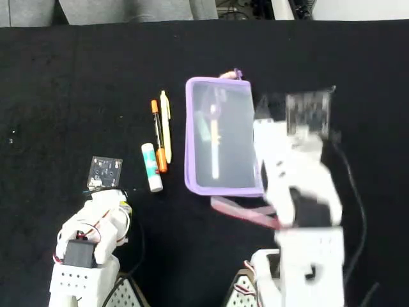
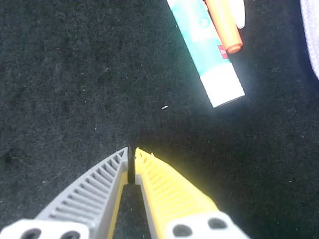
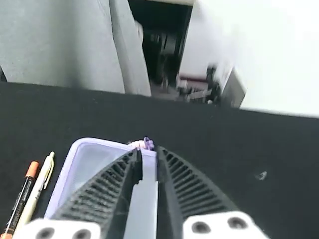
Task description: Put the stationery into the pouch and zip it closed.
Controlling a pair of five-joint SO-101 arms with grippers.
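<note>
Pouch (image 1: 220,137) lies flat on the table (image 1: 64,83), with the right end effector (image 3: 147,152) held up over its long edge, the side away from the loose stationery. Glue stick (image 1: 152,167), orange marker (image 1: 158,135) and pen (image 1: 166,125) lie side by side just beside the pouch's other long edge, outside it. Left end effector (image 2: 131,152) has its fingers together on nothing, over table near the glue stick, farther from the pouch.
</note>
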